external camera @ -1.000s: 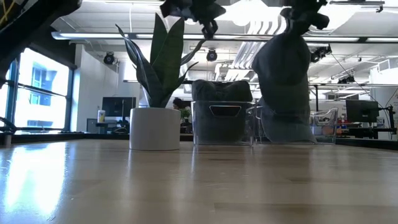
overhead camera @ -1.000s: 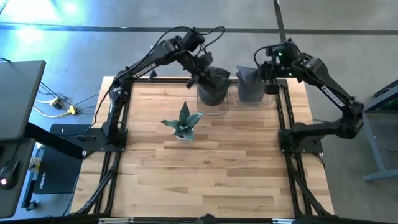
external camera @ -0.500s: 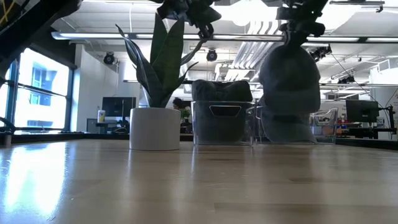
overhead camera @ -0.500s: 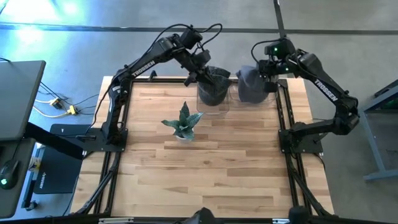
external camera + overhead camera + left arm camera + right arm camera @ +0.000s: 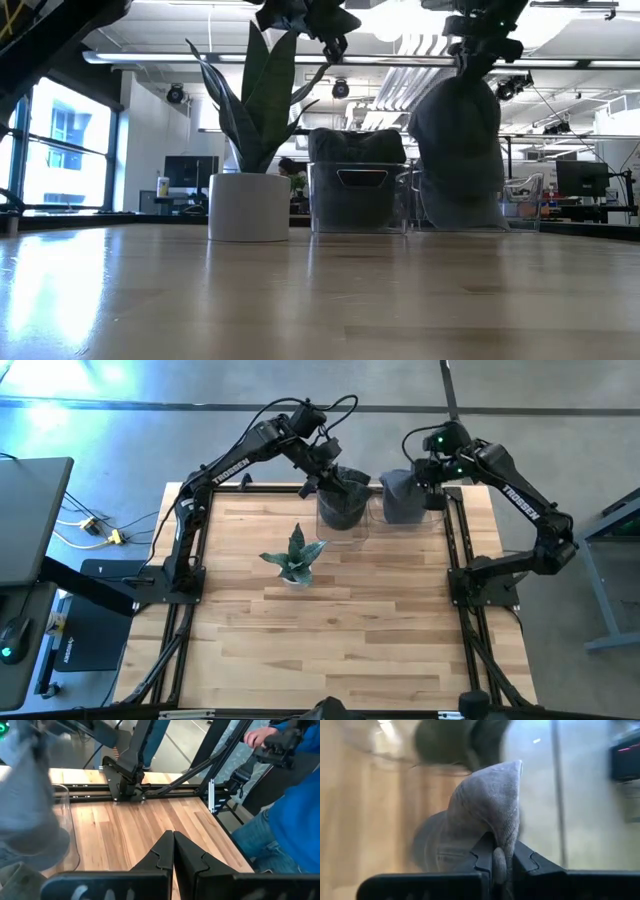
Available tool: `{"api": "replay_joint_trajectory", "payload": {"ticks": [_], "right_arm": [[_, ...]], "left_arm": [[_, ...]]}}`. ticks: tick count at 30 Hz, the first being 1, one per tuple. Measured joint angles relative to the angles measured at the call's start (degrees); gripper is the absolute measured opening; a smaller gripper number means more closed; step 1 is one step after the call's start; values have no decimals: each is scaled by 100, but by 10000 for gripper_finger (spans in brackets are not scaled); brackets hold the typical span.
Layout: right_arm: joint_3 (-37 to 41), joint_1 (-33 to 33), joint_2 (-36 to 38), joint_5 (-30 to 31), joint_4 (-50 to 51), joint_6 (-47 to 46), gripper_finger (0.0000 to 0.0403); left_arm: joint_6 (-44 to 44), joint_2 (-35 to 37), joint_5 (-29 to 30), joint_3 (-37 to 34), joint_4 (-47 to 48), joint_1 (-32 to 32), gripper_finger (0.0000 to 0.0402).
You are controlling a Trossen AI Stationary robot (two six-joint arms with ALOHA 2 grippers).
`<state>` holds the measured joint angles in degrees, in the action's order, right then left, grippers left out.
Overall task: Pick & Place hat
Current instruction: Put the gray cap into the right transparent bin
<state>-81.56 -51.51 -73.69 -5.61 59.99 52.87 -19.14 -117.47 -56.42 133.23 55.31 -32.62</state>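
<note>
The wooden table (image 5: 330,630) carries, along its far edge, a clear bin (image 5: 357,195) filled with dark hats, and nearer the middle a potted plant (image 5: 294,557).

The right gripper (image 5: 495,854) is above a second clear bin near the far edge, just right of the first. Its fingers are pinched narrow on a fold of the grey hat (image 5: 458,150), which hangs free below it.

The left gripper (image 5: 173,851) is over the first bin's left rim, its fingers pressed together with nothing between them.

Risk, as judged: the hold is on a thin fold of soft cloth only. A quick swing or a brush against the bin wall could pull the hat loose or drop it off the table edge. The two arms are near each other, so a crossing path could make contact.

Writing: "TROSSEN" is legible on both arms in the high view. No label is readable on the hat.
</note>
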Motion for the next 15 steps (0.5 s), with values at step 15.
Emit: {"api": "replay_joint_trajectory", "payload": {"ticks": [15], "right_arm": [[0, -293, -640, -165, 520, -996, 19]], "left_arm": [[11, 0, -3, 0, 27, 39, 0]]}}
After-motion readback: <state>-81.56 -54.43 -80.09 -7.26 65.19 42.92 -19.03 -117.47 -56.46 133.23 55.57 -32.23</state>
